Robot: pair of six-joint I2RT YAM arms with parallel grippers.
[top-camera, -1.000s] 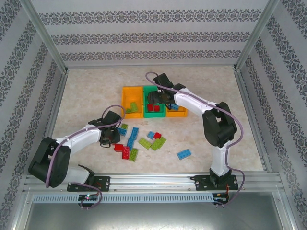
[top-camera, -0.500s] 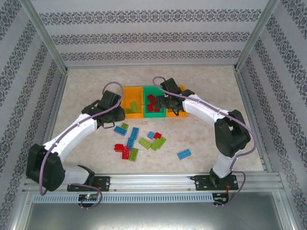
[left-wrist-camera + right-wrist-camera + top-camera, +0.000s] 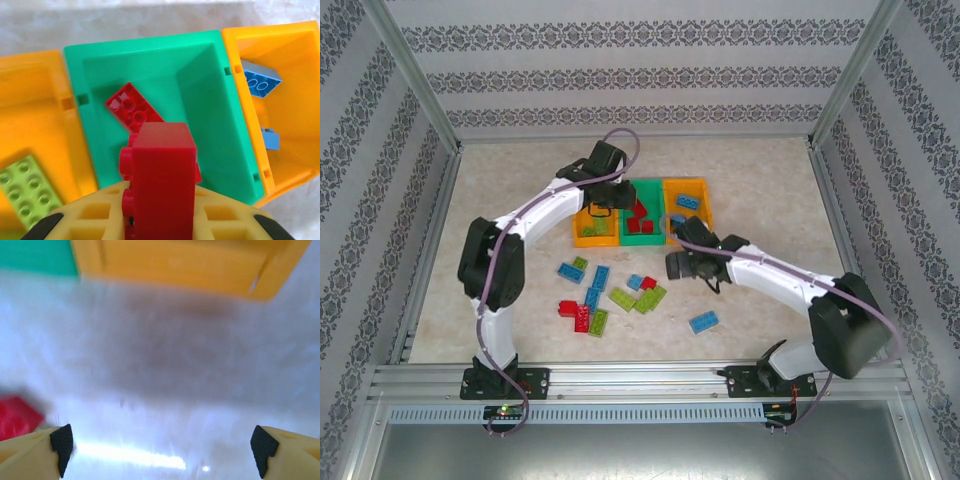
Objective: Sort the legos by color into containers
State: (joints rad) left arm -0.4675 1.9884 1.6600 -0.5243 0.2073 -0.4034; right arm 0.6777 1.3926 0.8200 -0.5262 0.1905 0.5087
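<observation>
- Low at the centre of the left wrist view, the left gripper (image 3: 160, 227) is clenched on a red brick (image 3: 161, 170), which stands on end out of the yellow fingers (image 3: 80, 215).
- Directly beyond that brick lies the green bin (image 3: 200, 65), with a second red brick (image 3: 131, 106) lying flat on its floor towards the frame's left.
- At the right of the frame, the right orange bin (image 3: 295, 120) holds a blue brick (image 3: 260, 80) and a smaller blue piece (image 3: 270, 140). At lower left, the left orange bin (image 3: 30, 110) holds a lime brick (image 3: 27, 192).
- Seen from above, this gripper hangs over the seam between the left orange and green bins, upper centre of the frame.
- Along the bottom edge of the right wrist view, the right gripper (image 3: 162, 444) is spread wide with nothing between its pads (image 3: 62, 442); the picture is blurred.
- Bare table (image 3: 165, 365) lies beneath it, and a blurred red piece (image 3: 15, 417) sits at the left edge. The bin row runs across the top edge, apart from the pads.
- Seen from above, it sits just below the right orange bin and right of the loose legos (image 3: 620, 298) scattered at the frame's centre. A lone blue lego (image 3: 704, 322) lies apart, to its lower right.
</observation>
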